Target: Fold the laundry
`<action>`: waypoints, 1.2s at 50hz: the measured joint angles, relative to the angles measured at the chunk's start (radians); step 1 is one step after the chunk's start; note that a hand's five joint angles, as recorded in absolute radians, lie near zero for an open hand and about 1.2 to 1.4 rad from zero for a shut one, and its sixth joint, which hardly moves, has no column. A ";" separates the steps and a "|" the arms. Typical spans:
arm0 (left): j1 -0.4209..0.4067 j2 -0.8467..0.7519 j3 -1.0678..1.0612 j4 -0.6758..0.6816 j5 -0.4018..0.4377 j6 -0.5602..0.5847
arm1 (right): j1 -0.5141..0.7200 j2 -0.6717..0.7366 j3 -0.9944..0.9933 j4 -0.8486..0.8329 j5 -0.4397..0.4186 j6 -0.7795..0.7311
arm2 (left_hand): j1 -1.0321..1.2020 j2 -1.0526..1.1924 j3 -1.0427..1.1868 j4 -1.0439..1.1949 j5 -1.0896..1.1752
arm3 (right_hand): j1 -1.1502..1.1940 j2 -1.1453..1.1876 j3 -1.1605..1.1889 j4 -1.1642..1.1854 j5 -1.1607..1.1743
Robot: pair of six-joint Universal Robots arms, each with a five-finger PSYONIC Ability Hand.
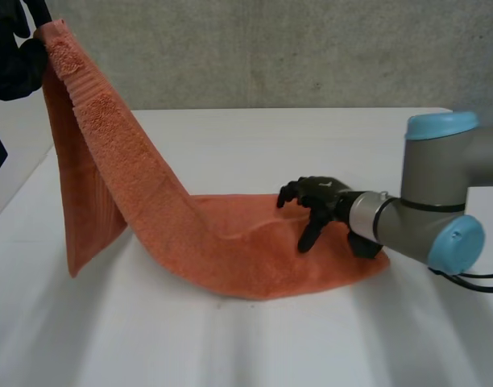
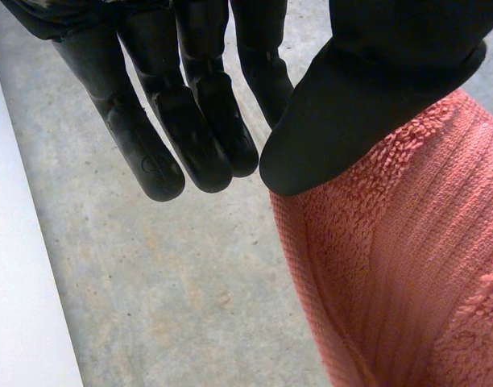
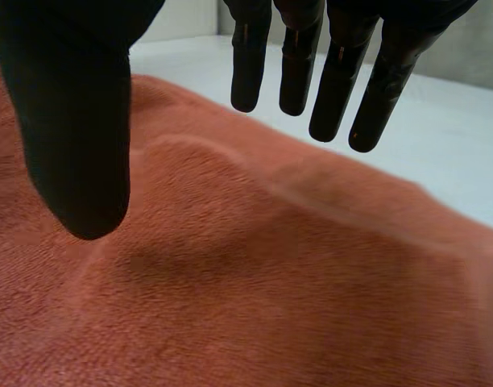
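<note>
Orange towel (image 1: pixel 222 254): one end raised, the other down on the table (image 1: pixel 254 347).
Your left hand (image 1: pixel 11 60) holds the far-left end high, apparently pinched under its thumb. Your right hand (image 1: pixel 317 201), fingers loosely spread and gripping nothing, sits over the right end.

Soft, even light falls from above, bright on the white worktop (image 1: pixel 254 153), whose far part is almost blank white in the head view. Its near part carries pale streaks between faint grey bands. The lifted towel (image 1: pixel 150 210) is evenly lit, without glare, and throws a thin, soft-edged shadow under its lying edge. The grey wall (image 1: pixel 311 48) behind is dimmer
</note>
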 measured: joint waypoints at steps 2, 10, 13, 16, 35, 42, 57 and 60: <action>0.002 0.014 -0.011 0.000 0.003 0.000 | 0.020 0.048 -0.039 0.010 -0.015 -0.002 | 0.000 0.000 0.000 0.000 0.000 | 0.000 0.000 0.000 0.000 0.000; 0.004 0.030 -0.021 0.001 0.006 0.001 | 0.042 0.129 -0.105 0.020 -0.023 -0.008 | 0.000 0.000 0.000 0.000 0.000 | 0.000 0.000 0.002 0.003 0.003; 0.006 0.031 -0.021 0.001 0.006 0.000 | 0.046 0.147 -0.119 0.019 -0.022 -0.010 | 0.000 0.000 0.000 0.000 0.000 | 0.010 0.016 0.024 0.035 0.037; 0.008 0.031 -0.020 0.002 0.006 0.000 | 0.047 0.151 -0.122 0.019 -0.022 -0.010 | 0.000 0.000 0.000 0.000 0.000 | 0.013 0.023 0.031 0.043 0.041; 0.137 0.010 -0.029 0.004 0.010 -0.010 | 0.007 -0.148 0.026 -0.025 0.089 -0.082 | 0.000 0.000 0.000 0.000 0.000 | 0.584 0.722 0.731 0.749 0.723; 0.208 -0.042 -0.065 0.001 0.055 -0.031 | -0.065 -0.267 0.164 0.097 0.087 -0.262 | 0.000 0.000 0.000 0.000 0.000 | 0.584 0.722 0.731 0.749 0.723; 0.227 -0.052 -0.102 -0.022 0.127 -0.053 | -0.068 -0.221 0.204 -0.003 0.082 -0.248 | 0.000 0.000 0.000 0.000 0.000 | 0.282 0.330 0.345 0.356 0.373; 0.224 -0.037 -0.105 -0.030 0.127 -0.053 | -0.064 -0.199 0.191 -0.022 0.080 -0.222 | 0.000 0.000 0.000 0.000 0.000 | 0.201 0.244 0.242 0.248 0.264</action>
